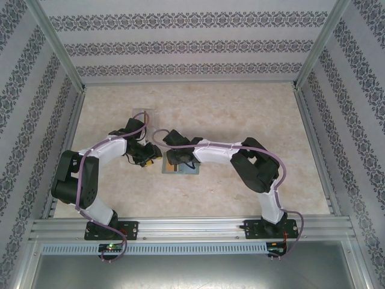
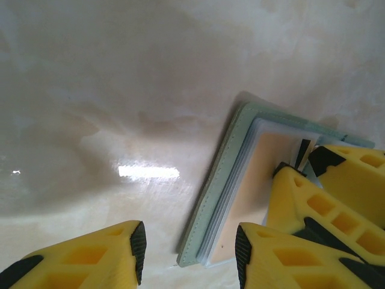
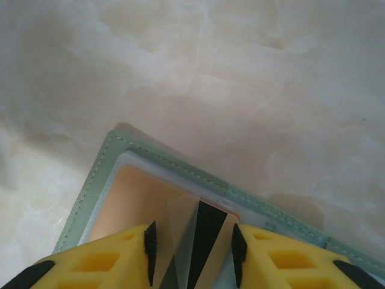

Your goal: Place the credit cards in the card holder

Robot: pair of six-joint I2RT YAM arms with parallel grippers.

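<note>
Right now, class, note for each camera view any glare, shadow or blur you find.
Left wrist view: a bright glare streak on the table beside the wallet. Right wrist view: the wallet's far edge throws a soft shadow; the card near the lens blurs. Top external view: even light.

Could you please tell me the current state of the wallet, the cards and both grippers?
wallet: open, flat on the table.
orange card: lying flat inside the wallet.
striped card: tilted, edge at the wallet.
right gripper: part open around the striped card.
left gripper: open, over the wallet's corner.
</note>
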